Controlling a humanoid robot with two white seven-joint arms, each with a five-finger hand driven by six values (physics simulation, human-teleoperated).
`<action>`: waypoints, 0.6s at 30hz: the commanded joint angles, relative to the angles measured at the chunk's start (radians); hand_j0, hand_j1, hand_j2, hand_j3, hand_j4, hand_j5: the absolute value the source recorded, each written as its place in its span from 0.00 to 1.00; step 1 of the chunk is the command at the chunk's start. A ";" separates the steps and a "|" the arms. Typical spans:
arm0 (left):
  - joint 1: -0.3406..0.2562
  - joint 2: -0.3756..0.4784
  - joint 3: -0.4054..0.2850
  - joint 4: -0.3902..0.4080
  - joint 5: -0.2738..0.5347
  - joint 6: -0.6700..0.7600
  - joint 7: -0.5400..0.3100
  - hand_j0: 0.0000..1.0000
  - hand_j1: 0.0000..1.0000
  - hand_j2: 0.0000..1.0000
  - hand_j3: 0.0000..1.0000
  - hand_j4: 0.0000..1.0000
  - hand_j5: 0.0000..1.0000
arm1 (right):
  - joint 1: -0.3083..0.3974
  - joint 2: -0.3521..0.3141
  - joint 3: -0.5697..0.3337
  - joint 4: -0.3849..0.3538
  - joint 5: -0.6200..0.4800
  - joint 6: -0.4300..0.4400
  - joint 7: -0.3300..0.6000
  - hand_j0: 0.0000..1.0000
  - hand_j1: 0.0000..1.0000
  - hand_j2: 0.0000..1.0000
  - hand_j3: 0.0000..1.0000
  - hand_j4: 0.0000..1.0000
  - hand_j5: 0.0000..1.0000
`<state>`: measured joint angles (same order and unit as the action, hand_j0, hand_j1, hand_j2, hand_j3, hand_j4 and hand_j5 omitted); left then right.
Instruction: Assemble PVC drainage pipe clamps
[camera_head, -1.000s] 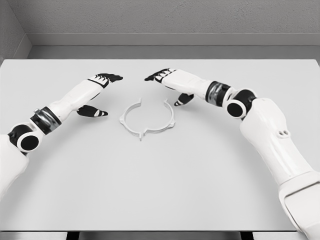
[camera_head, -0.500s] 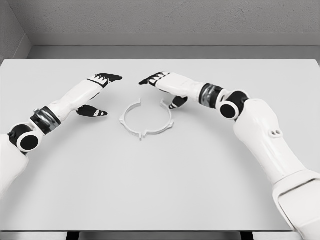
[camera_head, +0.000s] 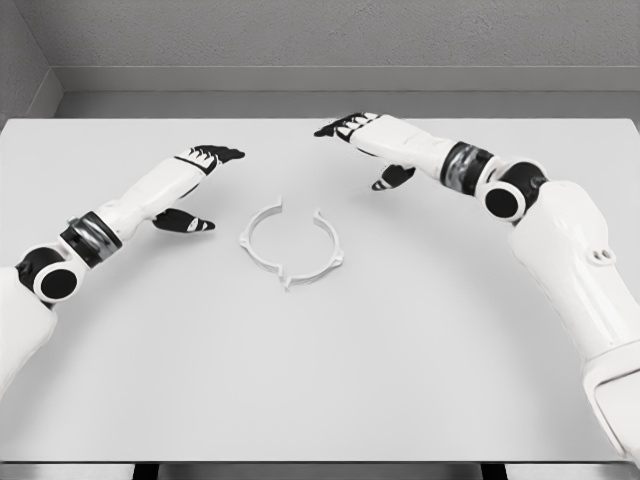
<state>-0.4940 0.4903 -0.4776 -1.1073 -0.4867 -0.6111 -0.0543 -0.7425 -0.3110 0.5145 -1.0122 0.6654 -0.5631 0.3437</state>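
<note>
Two white half-ring clamp pieces lie on the table, facing each other as a near-closed ring. The left half (camera_head: 256, 240) and the right half (camera_head: 325, 250) meet at the near tabs and gap at the far side. My left hand (camera_head: 200, 185) hovers open just left of the ring, fingers spread, holding nothing. My right hand (camera_head: 365, 145) is open, up and to the right of the ring, clear of it.
The white table (camera_head: 320, 380) spreads wide around the ring. A grey wall runs behind its far edge (camera_head: 320, 105).
My right hand drew in toward the ring's right half, then pulled back up and to the right. The right half has shifted slightly left and nearer. The left arm stayed still.
</note>
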 joint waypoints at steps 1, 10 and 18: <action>-0.002 0.001 -0.003 0.001 0.007 0.000 0.001 1.00 1.00 1.00 1.00 1.00 1.00 | 0.008 -0.181 -0.022 -0.181 -0.138 0.000 0.023 1.00 1.00 1.00 1.00 1.00 1.00; -0.023 -0.036 -0.032 0.060 0.000 0.000 0.001 1.00 1.00 1.00 1.00 1.00 1.00 | 0.529 -0.583 -0.393 -0.594 -0.466 -0.048 0.024 1.00 1.00 1.00 1.00 1.00 1.00; -0.026 -0.041 -0.032 0.057 0.002 0.000 0.001 1.00 1.00 1.00 1.00 1.00 1.00 | 0.600 -0.428 -0.522 -0.514 -0.464 -0.048 0.026 1.00 1.00 1.00 1.00 1.00 1.00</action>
<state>-0.5200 0.4502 -0.5097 -1.0504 -0.4919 -0.6111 -0.0542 -0.1442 -0.7853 0.0345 -1.5366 0.2087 -0.6123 0.3689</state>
